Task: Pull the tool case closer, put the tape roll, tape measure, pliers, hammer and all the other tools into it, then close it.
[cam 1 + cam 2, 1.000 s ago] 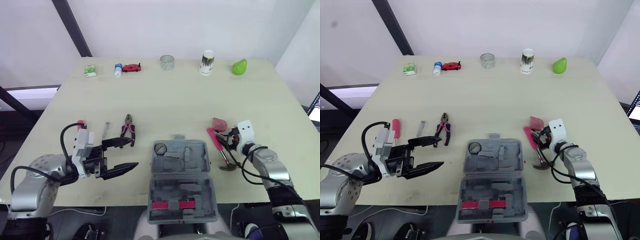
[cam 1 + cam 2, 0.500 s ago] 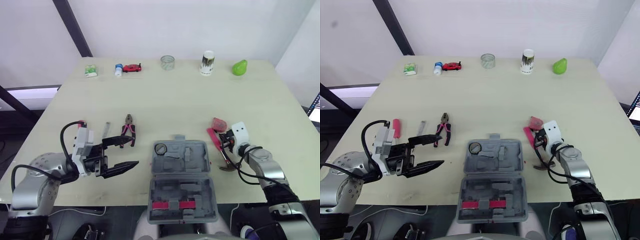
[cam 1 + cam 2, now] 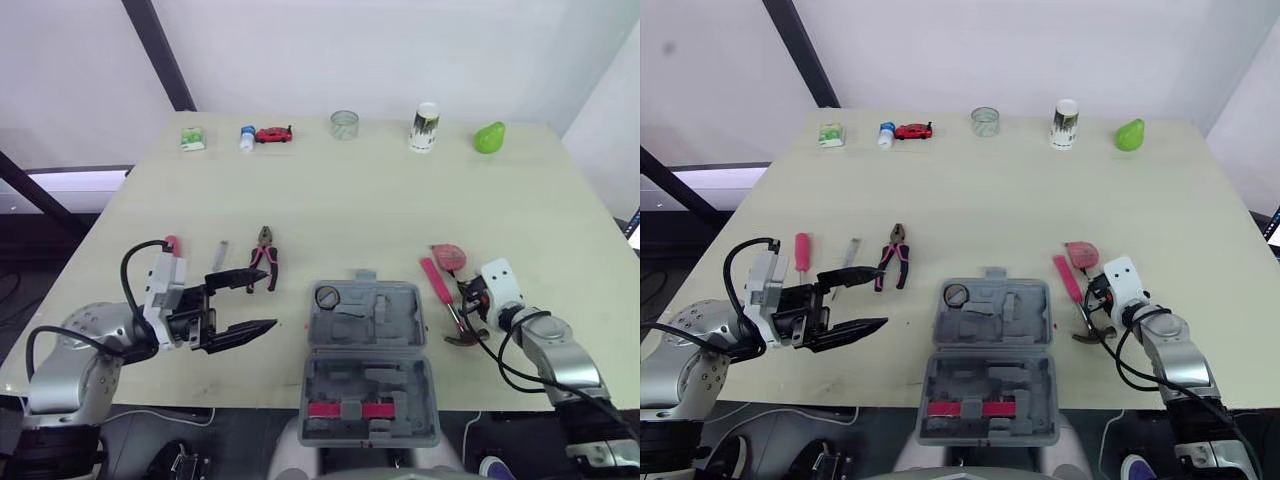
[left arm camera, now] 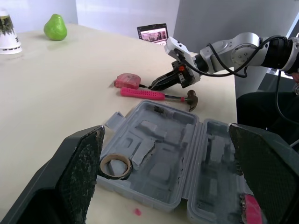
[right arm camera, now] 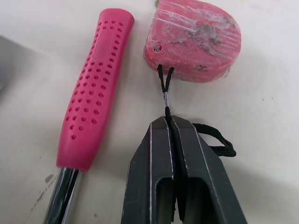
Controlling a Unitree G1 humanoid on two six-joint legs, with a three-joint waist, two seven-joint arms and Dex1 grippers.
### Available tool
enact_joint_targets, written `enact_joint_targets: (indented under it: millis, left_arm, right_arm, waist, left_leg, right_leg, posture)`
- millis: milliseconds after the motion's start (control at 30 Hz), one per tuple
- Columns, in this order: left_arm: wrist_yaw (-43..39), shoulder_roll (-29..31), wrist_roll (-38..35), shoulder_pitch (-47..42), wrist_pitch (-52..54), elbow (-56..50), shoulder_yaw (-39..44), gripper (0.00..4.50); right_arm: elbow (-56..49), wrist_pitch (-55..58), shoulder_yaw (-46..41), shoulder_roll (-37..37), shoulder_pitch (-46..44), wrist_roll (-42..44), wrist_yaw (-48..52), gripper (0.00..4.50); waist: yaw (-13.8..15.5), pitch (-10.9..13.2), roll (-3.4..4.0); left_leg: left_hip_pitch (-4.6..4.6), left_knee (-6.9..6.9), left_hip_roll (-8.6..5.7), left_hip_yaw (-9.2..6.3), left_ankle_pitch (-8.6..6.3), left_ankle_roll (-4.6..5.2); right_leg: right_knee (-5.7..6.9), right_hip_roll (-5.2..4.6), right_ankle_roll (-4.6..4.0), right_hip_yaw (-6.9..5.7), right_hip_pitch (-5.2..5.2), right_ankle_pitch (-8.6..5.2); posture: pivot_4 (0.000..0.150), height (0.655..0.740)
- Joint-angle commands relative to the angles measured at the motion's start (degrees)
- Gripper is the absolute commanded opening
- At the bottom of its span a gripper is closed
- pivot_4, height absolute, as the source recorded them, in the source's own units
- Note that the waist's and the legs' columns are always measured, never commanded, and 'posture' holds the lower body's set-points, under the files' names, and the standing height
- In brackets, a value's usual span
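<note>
The grey tool case (image 3: 367, 350) lies open at the table's front edge, with the tape roll (image 3: 325, 297) in its far left pocket. Right of it lie the pink-handled hammer (image 3: 440, 290) and the pink tape measure (image 3: 449, 256). My right gripper (image 5: 168, 122) is shut on the tape measure's black cord (image 5: 166, 91), just in front of the tape measure (image 5: 196, 39) and beside the hammer handle (image 5: 96, 88). My left gripper (image 3: 268, 299) hovers open left of the case, with nothing between its fingers (image 4: 84, 163). The pliers (image 3: 264, 260) lie just beyond it.
A pink screwdriver (image 3: 172, 243) and a small grey tool (image 3: 218, 257) lie left of the pliers. Along the far edge stand a green box (image 3: 193, 138), a red toy car (image 3: 272, 134), a glass jar (image 3: 344, 124), a paper cup (image 3: 425, 126) and a green pear (image 3: 489, 137).
My right gripper has shut on the tape measure's cord. The camera has shifted a little; the left gripper stays open in the same place.
</note>
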Motion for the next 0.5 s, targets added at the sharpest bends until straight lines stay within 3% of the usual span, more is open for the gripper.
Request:
enact_joint_targets:
  millis: [33, 100, 500]
  left_arm:
    - [-0.7, 0.0, -0.1, -0.8, -1.0, 0.1, 0.1, 4.5]
    - [-0.8, 0.1, -0.1, -0.9, -1.1, 0.3, 0.1, 4.5]
    - [-1.0, 0.2, 0.0, -1.4, -1.4, 1.2, 0.2, 4.5]
  right_arm:
    - [0.3, 1.4, -1.0, 1.1, -0.7, 0.5, -1.3, 0.87]
    - [1.0, 1.9, -1.2, 1.9, -2.1, 0.2, -2.4, 1.62]
    - [5.4, 2.9, -1.1, 4.7, -5.2, 1.8, -1.2, 1.62]
  waist:
    - [0.0, 0.0, 0.0]
    - [-0.2, 0.0, 0.0]
    - [-1.5, 0.0, -0.01]
  left_leg:
    - [0.0, 0.0, 0.0, 0.03, 0.0, 0.0]
    - [0.0, 0.0, 0.01, 0.04, 0.0, 0.0]
    - [0.07, 0.0, 0.03, -0.1, 0.0, 0.0]
  right_leg:
    - [0.0, 0.0, 0.0, 0.0, 0.0, 0.0]
    - [0.0, 0.02, 0.0, 0.0, 0.0, 0.0]
    - [0.04, 0.08, 0.0, 0.12, -0.01, 0.01]
  posture:
    - [0.15, 0.74]
    - [0.15, 0.74]
    - [0.15, 0.74]
